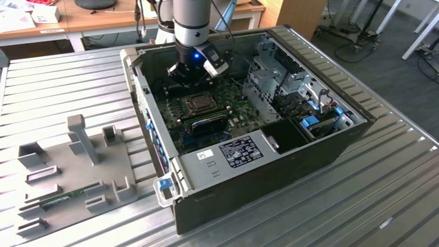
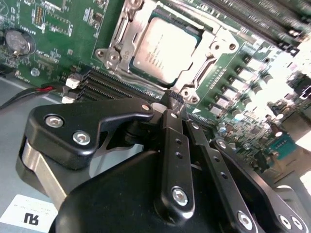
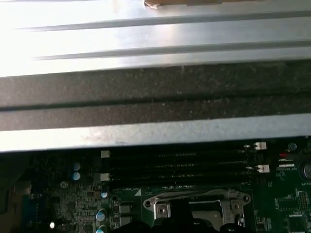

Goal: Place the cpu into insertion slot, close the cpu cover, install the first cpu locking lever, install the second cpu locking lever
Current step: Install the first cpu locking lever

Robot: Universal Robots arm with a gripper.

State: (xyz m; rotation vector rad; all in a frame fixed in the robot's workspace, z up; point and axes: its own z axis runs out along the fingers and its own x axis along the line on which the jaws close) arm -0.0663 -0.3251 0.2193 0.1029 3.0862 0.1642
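The cpu (image 2: 165, 48), a silver-grey square chip, lies flat in the insertion slot (image 1: 199, 103) of the green motherboard inside the open computer case. The cpu cover (image 2: 215, 52), a silver metal frame, lies down around the chip, and its edge (image 3: 194, 200) shows in the first wrist view. My gripper (image 2: 174, 101) hangs just above the board beside the socket with its black fingers (image 2: 171, 141) drawn together and nothing between them. In the exterior view the gripper (image 1: 186, 82) is over the socket's far side. How the locking levers lie I cannot tell.
Long black memory slots (image 3: 180, 162) run between the socket and the case wall (image 3: 155, 92). A metal drive cage (image 1: 274, 77) rises at the exterior view's right. On the table at the exterior view's left lies a grey fixture (image 1: 75, 170) with a memory stick (image 1: 65, 198).
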